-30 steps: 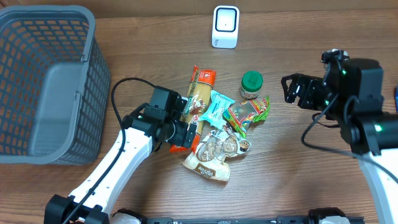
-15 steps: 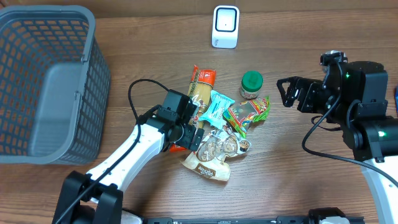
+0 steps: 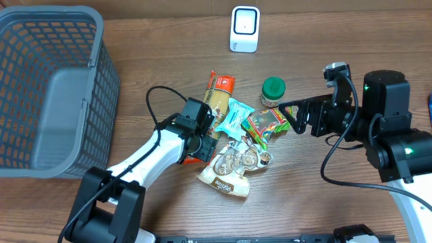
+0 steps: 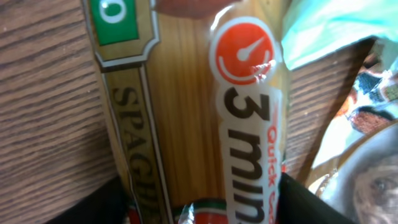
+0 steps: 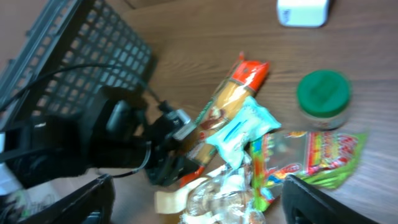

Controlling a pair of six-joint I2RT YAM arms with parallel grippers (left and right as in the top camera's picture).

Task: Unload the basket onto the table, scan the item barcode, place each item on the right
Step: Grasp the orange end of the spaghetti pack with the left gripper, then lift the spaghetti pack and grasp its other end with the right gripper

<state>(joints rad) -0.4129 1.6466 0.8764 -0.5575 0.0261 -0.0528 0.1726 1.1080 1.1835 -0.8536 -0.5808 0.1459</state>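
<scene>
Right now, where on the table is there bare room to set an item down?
Bare wood lies between the basket and the spaghetti pack, and at the front between the snack bag and the right arm. The pile between pack and jar is crowded.

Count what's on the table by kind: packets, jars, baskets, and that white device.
Packets: 4 (spaghetti pack, teal packet, green packet, clear snack bag)
Jars: 1 (green-lidded jar)
Baskets: 1 (grey basket)
White devices: 1 (white device)
Total: 7
</scene>
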